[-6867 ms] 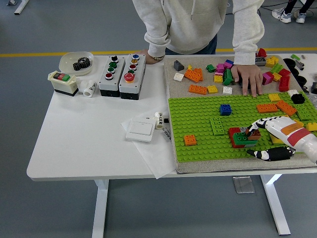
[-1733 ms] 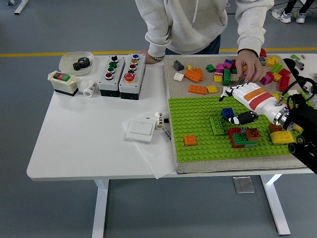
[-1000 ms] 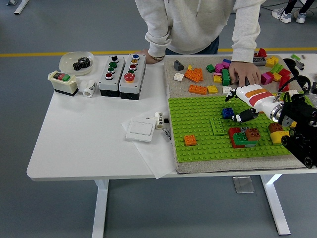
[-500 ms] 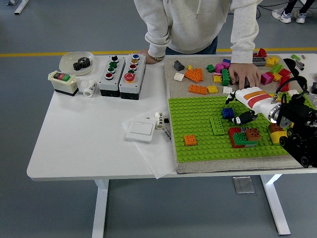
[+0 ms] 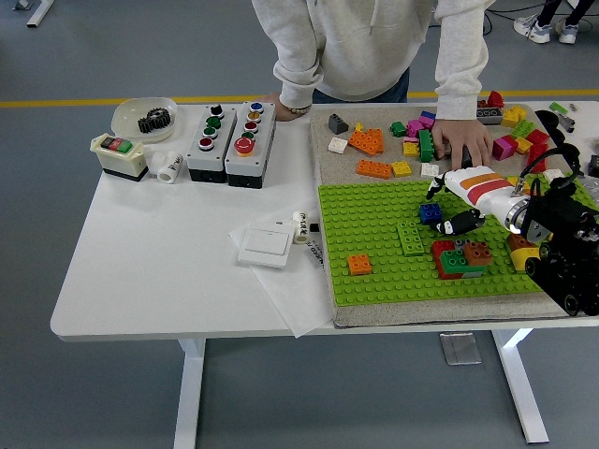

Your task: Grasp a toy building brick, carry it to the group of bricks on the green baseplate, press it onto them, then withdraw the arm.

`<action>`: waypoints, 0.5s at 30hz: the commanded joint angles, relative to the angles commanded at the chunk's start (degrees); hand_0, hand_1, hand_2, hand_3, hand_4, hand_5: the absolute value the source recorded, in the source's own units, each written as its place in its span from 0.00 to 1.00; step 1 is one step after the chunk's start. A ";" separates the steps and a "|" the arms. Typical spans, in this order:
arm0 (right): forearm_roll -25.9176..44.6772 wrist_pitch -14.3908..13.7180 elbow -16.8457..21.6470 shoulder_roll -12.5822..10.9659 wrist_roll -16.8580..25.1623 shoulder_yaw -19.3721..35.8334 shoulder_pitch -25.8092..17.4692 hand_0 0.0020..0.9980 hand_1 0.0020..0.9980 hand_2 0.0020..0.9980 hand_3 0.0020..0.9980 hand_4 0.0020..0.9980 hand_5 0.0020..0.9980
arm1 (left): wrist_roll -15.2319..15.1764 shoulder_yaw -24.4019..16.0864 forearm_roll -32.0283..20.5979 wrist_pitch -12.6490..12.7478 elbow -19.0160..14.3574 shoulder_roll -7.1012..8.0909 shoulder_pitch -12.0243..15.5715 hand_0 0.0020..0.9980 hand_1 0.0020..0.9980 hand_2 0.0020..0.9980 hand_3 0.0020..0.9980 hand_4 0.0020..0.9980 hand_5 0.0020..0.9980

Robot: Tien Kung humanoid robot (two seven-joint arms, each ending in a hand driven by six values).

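Your right hand (image 5: 456, 201) hung over the green baseplate (image 5: 374, 234), its white-shelled fingers (image 5: 440, 180) reaching past the far side of a blue brick (image 5: 430, 212) and the black thumb (image 5: 461, 224) just beside its right face; whether either touched the brick, you could not tell from this view, so I judged the grasp to be at its start rather than made. The hand was part open and bracketed the brick without clearly holding it. That left most of the work: closing on the brick, lifting it, carrying it the short way toward you and to the right to the group of bricks (image 5: 460, 257), pressing it down, and pulling the arm back. The group sat near the hand, a low cluster of red, green and brown blocks already seated on the studs. Your left hand was out of view. The baseplate was hard, glossy plastic with an even grid of round studs, laid on a rough beige mat (image 5: 328, 131) over the smooth white tabletop (image 5: 168, 253). The bricks were small, square-edged and studded on top, likely rigid and slippery under smooth fingertips. At the far side a person rested a hand (image 5: 460, 140) among the loose bricks (image 5: 384, 150) on the mat.
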 joint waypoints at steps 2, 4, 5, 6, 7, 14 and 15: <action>0.14 -0.01 -0.18 0.13 0.06 -0.04 0.03 0.61 0.64 0.66 0.60 0.83 0.30 | -0.03 0.00 0.02 0.04 0.00 0.00 -0.10 0.77 0.75 0.74 0.60 0.68 0.59; 0.31 -0.03 -0.35 0.24 0.17 -0.02 0.02 0.61 0.64 0.66 0.60 0.83 0.30 | -0.06 0.06 -0.01 0.08 -0.01 0.01 -0.23 0.77 0.75 0.74 0.60 0.68 0.59; 0.39 -0.03 -0.45 0.31 0.19 -0.02 0.03 0.61 0.63 0.64 0.58 0.81 0.32 | -0.10 0.12 -0.09 0.11 -0.01 0.03 -0.31 0.77 0.75 0.74 0.60 0.68 0.59; 0.42 -0.02 -0.51 0.35 0.19 -0.03 0.03 0.61 0.63 0.64 0.58 0.81 0.32 | -0.11 0.14 -0.10 0.13 -0.01 0.03 -0.35 0.77 0.75 0.74 0.60 0.68 0.59; 0.45 0.01 -0.63 0.42 0.16 -0.05 0.02 0.61 0.63 0.64 0.58 0.81 0.32 | -0.11 0.15 -0.08 0.13 -0.02 0.03 -0.44 0.77 0.75 0.74 0.60 0.68 0.59; 0.91 0.31 -1.27 0.77 0.11 -0.30 -0.12 0.60 0.64 0.64 0.58 0.81 0.32 | -0.06 0.19 -0.01 0.10 -0.08 0.03 -0.74 0.77 0.75 0.74 0.60 0.68 0.59; 1.10 0.35 -1.50 0.89 0.12 -0.43 -0.17 0.60 0.64 0.64 0.58 0.81 0.32 | -0.02 0.20 0.05 0.06 -0.10 0.03 -0.81 0.77 0.75 0.74 0.60 0.68 0.59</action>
